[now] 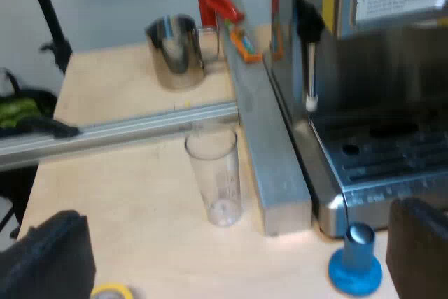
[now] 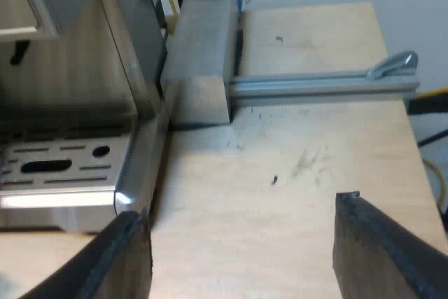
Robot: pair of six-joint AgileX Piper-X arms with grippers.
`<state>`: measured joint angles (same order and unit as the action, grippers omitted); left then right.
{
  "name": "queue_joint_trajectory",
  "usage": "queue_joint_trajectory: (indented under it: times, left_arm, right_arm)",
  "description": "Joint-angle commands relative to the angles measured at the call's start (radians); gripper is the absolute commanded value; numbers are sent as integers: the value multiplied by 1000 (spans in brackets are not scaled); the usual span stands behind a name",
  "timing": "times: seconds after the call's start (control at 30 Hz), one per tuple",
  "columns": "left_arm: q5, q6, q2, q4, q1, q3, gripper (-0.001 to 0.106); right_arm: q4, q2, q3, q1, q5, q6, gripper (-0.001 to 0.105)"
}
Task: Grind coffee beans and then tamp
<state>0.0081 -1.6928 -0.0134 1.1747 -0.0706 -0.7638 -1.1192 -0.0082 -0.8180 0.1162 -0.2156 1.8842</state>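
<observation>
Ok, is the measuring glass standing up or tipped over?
Upright: the measuring glass stands on its base on the wooden table, open rim up, beside the long metal bar.

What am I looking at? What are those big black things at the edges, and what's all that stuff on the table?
These two pictures come from small cameras riding on a robot's two arms, one on each wrist. The big black shapes are the fingers of each arm's end effector, the part that grabs things. The left end effector is open over a wooden table and holds nothing. Near it stand a clear measuring glass and a blue tamper for pressing coffee. Farther off is a shiny metal jug. The big silver box is an espresso machine. The right end effector is open and empty too, above the table beside the machine's drip tray.
</observation>
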Motion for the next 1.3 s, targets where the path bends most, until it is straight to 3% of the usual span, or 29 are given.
queue_joint_trajectory:
  times: [0.03, 0.27, 0.57, 0.8, 1.3]
  left_arm:
    - [-8, -6, -139, -111, -1, 58, 85]
    - [56, -6, -139, -142, -1, 156, 85]
    - [57, -9, -138, -149, -1, 246, 85]
    - [59, -9, -138, -149, -1, 246, 85]
    - [59, -9, -138, -149, -1, 246, 85]
  right_arm:
    - [8, -46, 45, -3, -5, 0, 57]
    - [8, -44, 137, -3, -5, 4, 57]
    - [8, -44, 220, -3, -5, 3, 57]
    - [18, -44, 261, -3, -5, 3, 57]
    - [22, -44, 260, -3, -5, 3, 57]
